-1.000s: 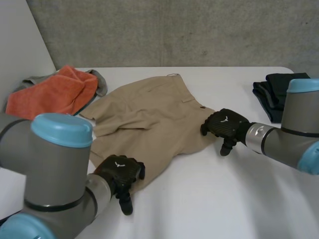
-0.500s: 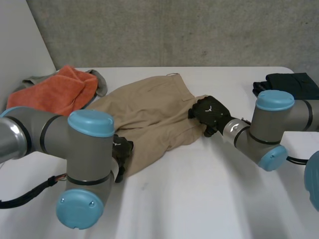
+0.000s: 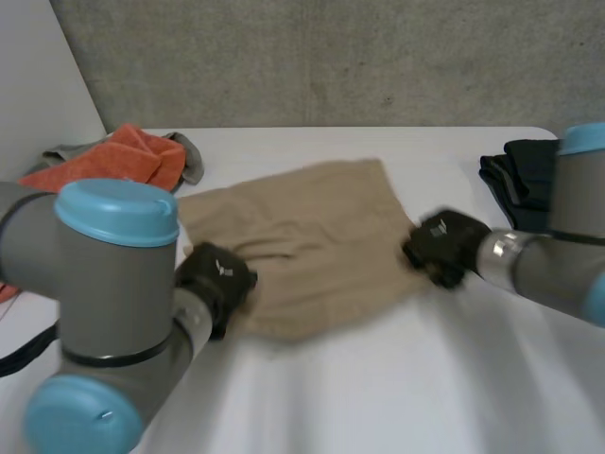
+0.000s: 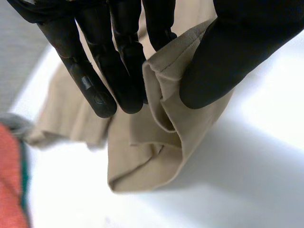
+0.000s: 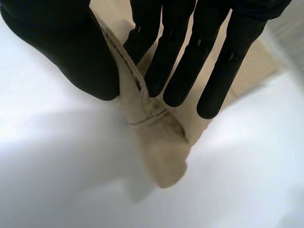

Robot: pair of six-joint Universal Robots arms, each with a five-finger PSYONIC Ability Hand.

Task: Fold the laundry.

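- Beyond the left robot hand point(image 3: 216, 284): crumpled orange towel point(image 3: 113, 163).
- Left robot hand low, thumb and straight fingers pinching a bunched corner of the tan shorts point(image 3: 312, 246).
- Shorts spread wrinkled on the white table point(image 3: 397, 378) between both robot hands.
- Right robot hand point(image 3: 442, 248) pinching their folded, seamed edge.
- Beyond it: dark folded clothes point(image 3: 520, 175).

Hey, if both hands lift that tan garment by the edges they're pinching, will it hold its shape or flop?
Probably floppy: the tan garment bunches into soft folds where the left hand pinches it. It would likely sag between that and the right hand. It seems light, since thumb-and-finger pinches alone hold its edges.
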